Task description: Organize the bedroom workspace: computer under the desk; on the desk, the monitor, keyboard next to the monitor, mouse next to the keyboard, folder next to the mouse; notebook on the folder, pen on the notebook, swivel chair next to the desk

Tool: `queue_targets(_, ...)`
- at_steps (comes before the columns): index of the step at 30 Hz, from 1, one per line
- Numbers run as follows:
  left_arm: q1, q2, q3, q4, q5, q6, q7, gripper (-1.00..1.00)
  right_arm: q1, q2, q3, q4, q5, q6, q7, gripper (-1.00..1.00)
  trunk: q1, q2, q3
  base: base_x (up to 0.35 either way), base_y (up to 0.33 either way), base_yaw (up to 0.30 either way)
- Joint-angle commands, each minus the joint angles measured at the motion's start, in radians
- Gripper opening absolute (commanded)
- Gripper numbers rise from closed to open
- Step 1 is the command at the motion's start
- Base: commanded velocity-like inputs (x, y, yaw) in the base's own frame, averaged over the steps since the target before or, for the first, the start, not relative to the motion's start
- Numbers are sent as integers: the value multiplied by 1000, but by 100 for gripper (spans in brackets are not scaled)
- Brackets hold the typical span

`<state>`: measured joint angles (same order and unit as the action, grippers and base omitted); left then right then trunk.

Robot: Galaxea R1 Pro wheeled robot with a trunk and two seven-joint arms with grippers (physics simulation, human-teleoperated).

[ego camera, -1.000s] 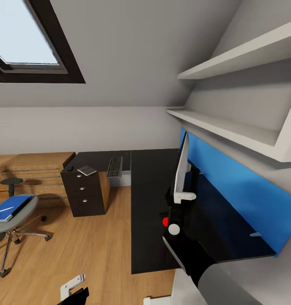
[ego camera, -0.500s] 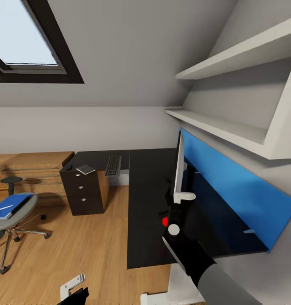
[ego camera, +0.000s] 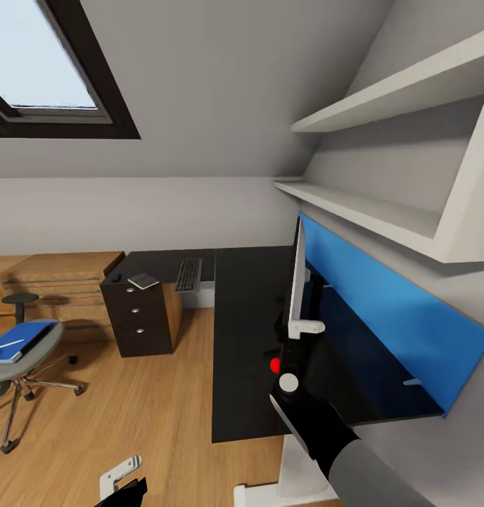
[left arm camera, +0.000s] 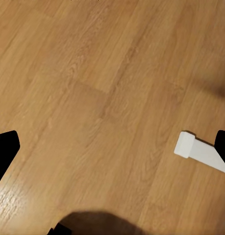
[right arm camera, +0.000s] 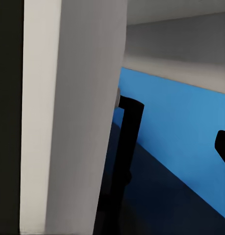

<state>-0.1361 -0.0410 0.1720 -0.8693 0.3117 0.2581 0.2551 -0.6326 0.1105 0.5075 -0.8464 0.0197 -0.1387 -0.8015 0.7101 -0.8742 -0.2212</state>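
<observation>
Monitor upright on desk, edge-on; right gripper at its lower edge, likely steadying it, grasp unconfirmed. Left gripper idle over floor, jaws parted.

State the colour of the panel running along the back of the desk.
Bright blue. The back panel of the desk shows best in the head view.

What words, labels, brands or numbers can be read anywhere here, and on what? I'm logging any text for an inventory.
None can be read.
The keyboard: keys too small to show any legends.
The folder and notebook: covers plain, no lettering visible.
The monitor: seen edge-on, its white back in the right wrist view bare of any brand.
The desk and its drawers: unmarked.
</observation>
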Motion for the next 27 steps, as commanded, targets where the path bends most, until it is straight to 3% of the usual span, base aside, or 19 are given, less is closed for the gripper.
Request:
queue_targets(1, 0, -1, 1, -2, 10, 4, 4, 100, -1, 0, 2, 1, 2, -2, -5, 100, 0, -1, -1, 0, 0, 0)
queue_targets(16, 0, 3, 1, -1, 12, 9, 4, 100, -1, -2, 2, 16, 2, -5, -3, 100, 0, -1, -1, -2, -6, 0)
queue_targets(25, 0, 15, 4, 131, 11, -3, 4, 100, -1, -4, 2, 18, 4, -15, -4, 100, 0, -1, -1, -44, -138, 0)
queue_targets(27, 0, 17, 3, 159, 10, -34, 3, 100, -1, -4, 2, 18, 5, -17, -4, 100, 0, -1, -1, -4, -14, 0)
